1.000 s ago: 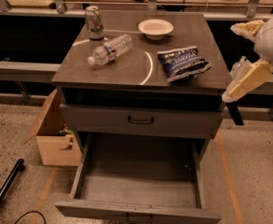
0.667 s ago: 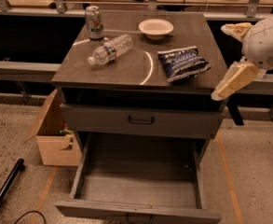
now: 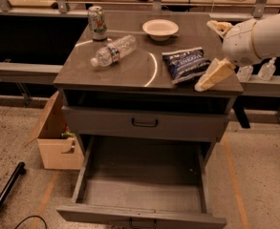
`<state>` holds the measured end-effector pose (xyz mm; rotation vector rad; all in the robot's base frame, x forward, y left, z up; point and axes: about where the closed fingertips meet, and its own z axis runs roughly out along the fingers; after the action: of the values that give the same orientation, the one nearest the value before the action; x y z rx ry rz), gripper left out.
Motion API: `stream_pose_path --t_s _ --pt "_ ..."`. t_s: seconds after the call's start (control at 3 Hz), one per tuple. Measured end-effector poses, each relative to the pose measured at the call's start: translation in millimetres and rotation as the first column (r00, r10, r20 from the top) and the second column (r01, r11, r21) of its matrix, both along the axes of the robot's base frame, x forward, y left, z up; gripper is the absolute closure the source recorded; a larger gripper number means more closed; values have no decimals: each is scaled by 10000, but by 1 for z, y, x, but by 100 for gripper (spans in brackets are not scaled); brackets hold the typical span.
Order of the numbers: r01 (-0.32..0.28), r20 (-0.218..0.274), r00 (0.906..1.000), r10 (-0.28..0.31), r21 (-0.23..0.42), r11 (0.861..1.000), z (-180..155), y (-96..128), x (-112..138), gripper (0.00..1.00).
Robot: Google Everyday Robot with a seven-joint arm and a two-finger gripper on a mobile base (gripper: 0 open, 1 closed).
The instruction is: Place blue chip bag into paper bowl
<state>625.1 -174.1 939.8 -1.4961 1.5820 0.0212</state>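
Note:
The blue chip bag [image 3: 185,64] lies flat on the right part of the cabinet top [image 3: 130,73]. The white paper bowl [image 3: 160,28] stands empty at the back of the top, behind the bag and apart from it. My gripper [image 3: 206,55] comes in from the right on a white arm and hovers just to the right of the bag. It is open and empty, with one cream finger [image 3: 213,75] at the cabinet's front right corner and the other finger [image 3: 217,27] further back.
A soda can [image 3: 97,23] stands at the back left and a clear plastic bottle [image 3: 113,51] lies left of centre. The bottom drawer [image 3: 144,190] is pulled open. A cardboard box [image 3: 58,137] sits on the floor to the left. Small bottles [image 3: 266,70] stand at the right.
My gripper and arm have moved left, from beyond the cabinet's right edge to over its right side next to the chip bag. Nothing on the cabinet has moved.

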Motion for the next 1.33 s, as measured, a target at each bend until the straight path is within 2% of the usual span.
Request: stream_pose_path --t_s 0.33,0.67,1.0,1.33 --pt "-165 248 9996 167 -82 9998 -17 8 25 0" --pt "-146 226 9996 152 -245 9996 -35 7 40 0" --pt "-267 240 9993 275 -342 9991 -45 7 47 17" --pt "-475 174 9987 483 -459 9978 -52 10 49 40"
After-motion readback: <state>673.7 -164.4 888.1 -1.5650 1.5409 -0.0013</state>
